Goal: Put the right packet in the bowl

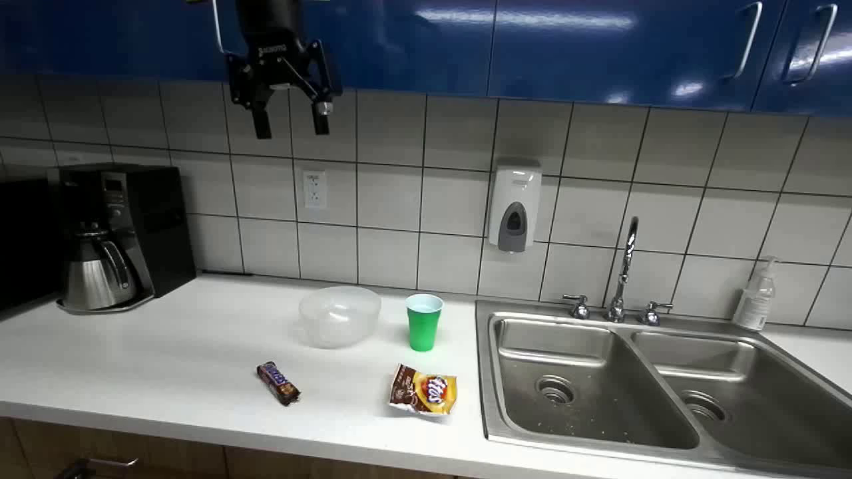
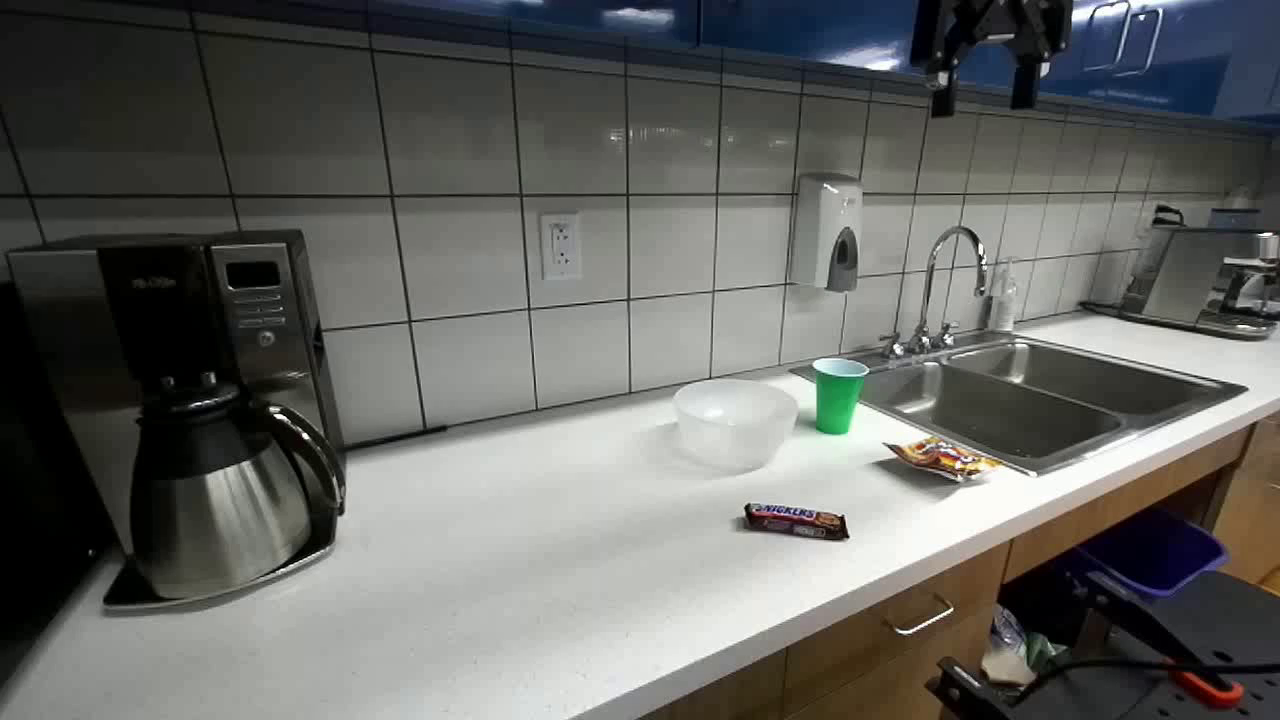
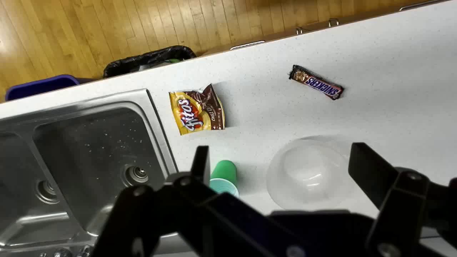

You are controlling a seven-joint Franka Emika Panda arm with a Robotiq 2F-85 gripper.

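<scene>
Packet (image 1: 424, 391): crinkled glossy film, squarish, printed yellow and dark brown; it is laid on the table (image 1: 166, 359), near the metal sink (image 1: 491, 399). Bowl (image 1: 339, 319): round, translucent, whitish; it is set beside a green tapered cup (image 1: 423, 326), stood upright. Bar (image 1: 278, 384): slim, dark-wrapped; it is placed well apart from the packet. End effector (image 1: 291, 126): black, jaws parted wide; it is held high, clear of all items. Table: white, speckled, backed by pale square tiles (image 1: 389, 196); glossy blue cabinets (image 1: 413, 46) are mounted above.
</scene>
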